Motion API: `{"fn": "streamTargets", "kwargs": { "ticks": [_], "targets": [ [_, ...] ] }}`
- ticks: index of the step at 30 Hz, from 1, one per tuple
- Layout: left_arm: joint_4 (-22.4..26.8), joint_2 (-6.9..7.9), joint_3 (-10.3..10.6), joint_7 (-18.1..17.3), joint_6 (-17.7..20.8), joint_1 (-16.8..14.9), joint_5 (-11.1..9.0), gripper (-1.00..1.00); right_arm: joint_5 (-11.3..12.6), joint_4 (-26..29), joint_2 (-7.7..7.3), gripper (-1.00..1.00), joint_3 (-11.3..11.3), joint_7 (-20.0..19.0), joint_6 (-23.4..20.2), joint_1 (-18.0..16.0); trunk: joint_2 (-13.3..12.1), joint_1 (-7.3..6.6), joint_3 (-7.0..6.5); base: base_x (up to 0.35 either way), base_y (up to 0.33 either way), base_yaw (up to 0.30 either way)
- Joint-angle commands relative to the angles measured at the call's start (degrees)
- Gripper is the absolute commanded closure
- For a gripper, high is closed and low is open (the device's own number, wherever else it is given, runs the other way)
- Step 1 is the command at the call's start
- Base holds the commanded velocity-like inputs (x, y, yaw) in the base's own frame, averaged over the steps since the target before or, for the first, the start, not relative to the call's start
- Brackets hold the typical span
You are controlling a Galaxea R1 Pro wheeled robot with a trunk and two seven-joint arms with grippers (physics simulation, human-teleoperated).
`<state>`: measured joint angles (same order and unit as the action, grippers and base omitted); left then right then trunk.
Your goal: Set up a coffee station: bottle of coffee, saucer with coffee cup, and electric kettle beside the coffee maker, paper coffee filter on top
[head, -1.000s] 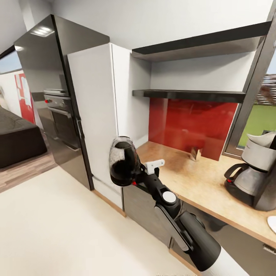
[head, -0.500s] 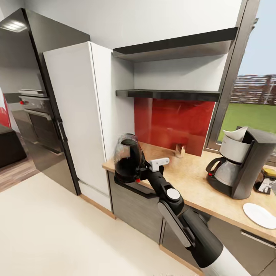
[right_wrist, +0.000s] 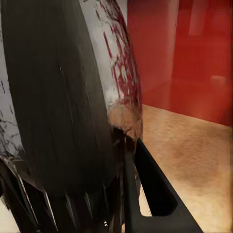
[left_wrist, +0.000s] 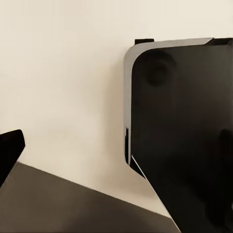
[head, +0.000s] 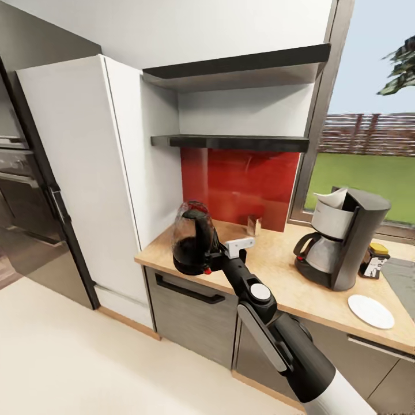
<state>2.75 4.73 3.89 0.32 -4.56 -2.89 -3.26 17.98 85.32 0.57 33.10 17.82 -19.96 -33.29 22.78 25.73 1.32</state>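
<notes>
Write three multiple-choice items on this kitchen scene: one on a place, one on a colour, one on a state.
1. Where is the saucer?
A. on the counter beside the coffee maker
B. on the lower shelf
C. on the floor

2. What colour is the wall panel under the shelves?
A. blue
B. red
C. green

3. What is the right gripper doing?
A. hanging open
B. holding the saucer
C. holding the kettle

A: the white disc lies on the wood near the machine.
B: the panel is red.
C: the kettle sits at the arm's end.
</notes>
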Motion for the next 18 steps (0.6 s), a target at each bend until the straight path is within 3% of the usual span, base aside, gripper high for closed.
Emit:
{"fn": "streamTargets", "kwargs": {
  "ticks": [1,13,18],
  "targets": [
    [-0.03,0.01,0.41,0.03,-0.19,-0.04,-0.34,-1.00,0.30,0.06,0.02,1.00,0.12,0.53,-0.17,-0.11,0.14,0.05,0.13,0.155,0.278,-0.277],
    [-0.03,0.04,0.44,0.03,-0.19,-0.06,-0.31,-1.00,0.29,-0.99,0.03,1.00,0.06,0.67,0.02,-0.03,0.14,0.05,0.13,0.194,0.258,-0.278],
    [-0.03,0.09,0.48,0.03,-0.19,-0.04,-0.33,-1.00,0.27,-3.73,0.01,1.00,-0.21,0.72,3.79,-0.03,0.14,0.05,0.13,0.163,0.139,-0.278]
  ]
}}
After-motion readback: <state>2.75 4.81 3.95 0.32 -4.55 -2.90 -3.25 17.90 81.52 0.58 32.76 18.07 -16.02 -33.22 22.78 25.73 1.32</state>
